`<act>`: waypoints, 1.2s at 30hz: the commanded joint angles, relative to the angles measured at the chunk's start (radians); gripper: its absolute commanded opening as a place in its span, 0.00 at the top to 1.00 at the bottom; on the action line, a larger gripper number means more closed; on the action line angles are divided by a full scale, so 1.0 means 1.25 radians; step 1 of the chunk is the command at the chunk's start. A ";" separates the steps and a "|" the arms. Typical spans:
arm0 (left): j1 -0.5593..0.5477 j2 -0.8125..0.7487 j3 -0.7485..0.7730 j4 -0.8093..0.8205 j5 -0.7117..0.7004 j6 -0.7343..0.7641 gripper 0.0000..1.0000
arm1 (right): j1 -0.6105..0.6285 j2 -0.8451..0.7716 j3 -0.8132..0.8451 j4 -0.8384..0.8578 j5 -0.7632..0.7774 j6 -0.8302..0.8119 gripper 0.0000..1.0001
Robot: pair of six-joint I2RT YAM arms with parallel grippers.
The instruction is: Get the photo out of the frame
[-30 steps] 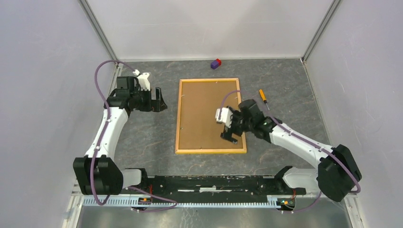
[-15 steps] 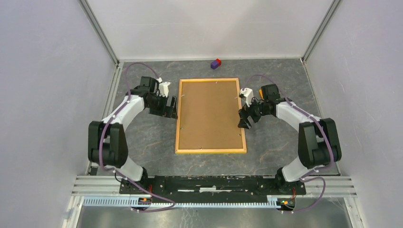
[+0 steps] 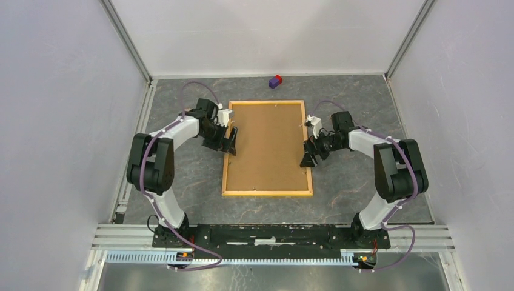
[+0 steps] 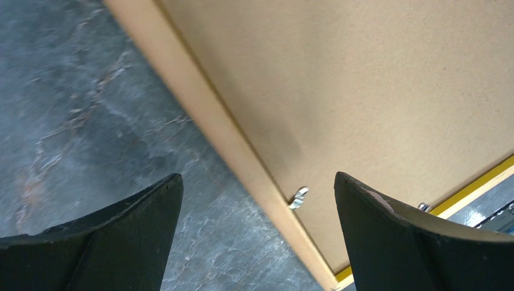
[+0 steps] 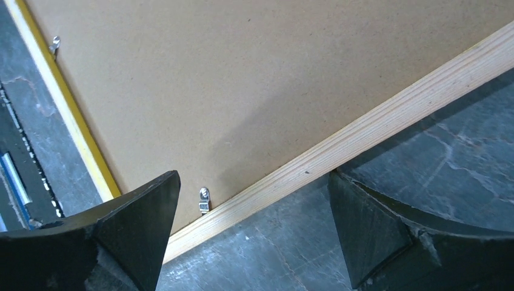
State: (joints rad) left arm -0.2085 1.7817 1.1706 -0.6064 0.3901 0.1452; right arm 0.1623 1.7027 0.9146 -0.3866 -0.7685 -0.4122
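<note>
The left pincer (image 3: 230,142) and the right pincer (image 3: 308,157) are hovering, both spread, over opposite long edges of the frame (image 3: 267,193), which is lying back-up on the tabletop (image 3: 182,176), probably targeting its clips (image 5: 204,200) because the backing panel (image 3: 267,145) is hiding the photo.

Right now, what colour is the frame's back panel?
Plain brown, no pattern. The back panel shows best in the right wrist view.
</note>
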 commanded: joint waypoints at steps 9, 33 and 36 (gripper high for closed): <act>-0.050 0.014 0.028 0.040 -0.016 0.019 0.00 | 0.006 -0.058 -0.032 -0.060 -0.028 -0.010 0.02; -0.042 -0.426 -0.146 0.326 -0.191 -0.016 0.00 | -0.175 0.102 0.258 -0.034 0.387 -0.074 0.34; -0.042 -0.421 -0.113 0.282 -0.190 -0.034 0.00 | -0.181 0.130 0.258 -0.046 0.358 -0.073 0.39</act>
State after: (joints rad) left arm -0.2630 1.2716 0.9989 -0.3149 0.1745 0.1432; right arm -0.0528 1.8362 1.2106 -0.4294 -0.3023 -0.4896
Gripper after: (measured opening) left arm 0.996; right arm 0.629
